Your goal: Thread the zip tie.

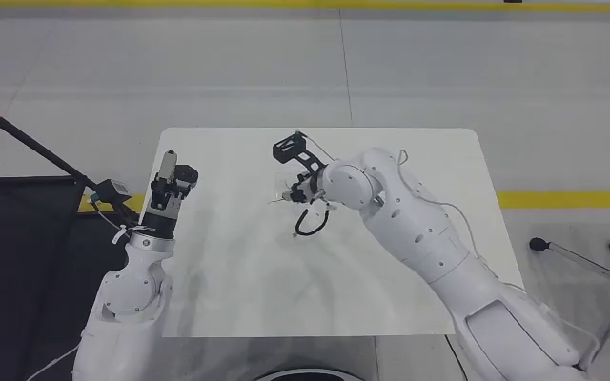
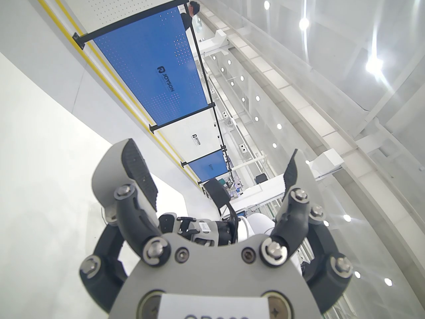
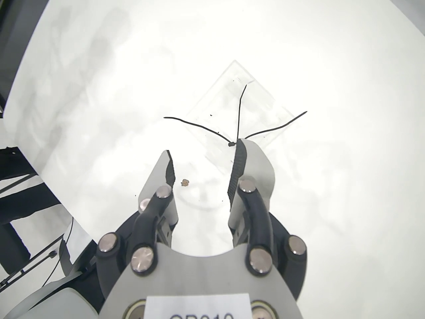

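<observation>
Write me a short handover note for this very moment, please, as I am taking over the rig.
Left claw: open, empty, raised by the left edge of the table, pointing upward.
Right claw: open, empty, over the table's middle.
Zip ties: thin black strands lying across a clear plate, meeting by one tip of the right claw.
Done: no closed loop visible.
Left: probably little, meaning drawing the right arm back.

top: overhead, facing down, whole table (image 1: pixel 238 286) | left wrist: behind left gripper (image 2: pixel 212 149), facing ceiling (image 2: pixel 332 67) | right wrist: behind right gripper (image 3: pixel 204 147), facing table, near; shared with top
</observation>
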Robot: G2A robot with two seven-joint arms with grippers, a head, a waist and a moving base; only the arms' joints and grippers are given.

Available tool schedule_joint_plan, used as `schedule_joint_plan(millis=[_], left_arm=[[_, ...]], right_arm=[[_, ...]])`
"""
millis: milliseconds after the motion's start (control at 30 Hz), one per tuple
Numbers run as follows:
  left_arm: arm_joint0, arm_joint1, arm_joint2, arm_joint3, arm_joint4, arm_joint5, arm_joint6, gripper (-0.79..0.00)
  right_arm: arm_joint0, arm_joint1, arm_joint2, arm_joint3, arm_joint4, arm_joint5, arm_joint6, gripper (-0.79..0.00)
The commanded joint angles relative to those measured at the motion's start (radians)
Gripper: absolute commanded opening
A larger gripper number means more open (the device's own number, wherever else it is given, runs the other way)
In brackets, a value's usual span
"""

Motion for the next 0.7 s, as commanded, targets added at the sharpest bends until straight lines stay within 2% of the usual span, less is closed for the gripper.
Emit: schedule_joint_plan(millis=[0,100,133,167,300,467,667], left_arm=[[0.0,0.0,0.0,0.0,0.0,0.0,0.0,0.0],[0.0,0.0,0.0,0.0,0.0,0.0,0.0,0.0],[0.0,0.0,0.0,0.0,0.0,0.0,0.0,0.0],[0.0,0.0,0.0,0.0,0.0,0.0,0.0,0.0],[0.0,0.0,0.0,0.0,0.0,0.0,0.0,0.0],[0.0,0.0,0.0,0.0,0.0,0.0,0.0,0.0],[0.0,0.0,0.0,0.0,0.0,0.0,0.0,0.0]], right_arm=[[-0.015,0.009,0.039,-0.025,0.03,-0.007,-0.001,-0.16],[-0.046,0.03,0.115,-0.079,0.071,-0.033,-0.005,-0.092],[-0.061,0.038,0.136,-0.101,0.074,-0.04,-0.004,-0.015],[-0.078,0.046,0.163,-0.13,0.082,-0.049,-0.014,0.0],[-0.176,0.08,0.276,-0.267,0.088,-0.098,-0.085,0.0],[-0.321,0.113,0.412,-0.434,0.058,-0.138,-0.244,0.0],[-0.431,0.135,0.526,-0.508,0.086,-0.188,-0.356,0.0]])
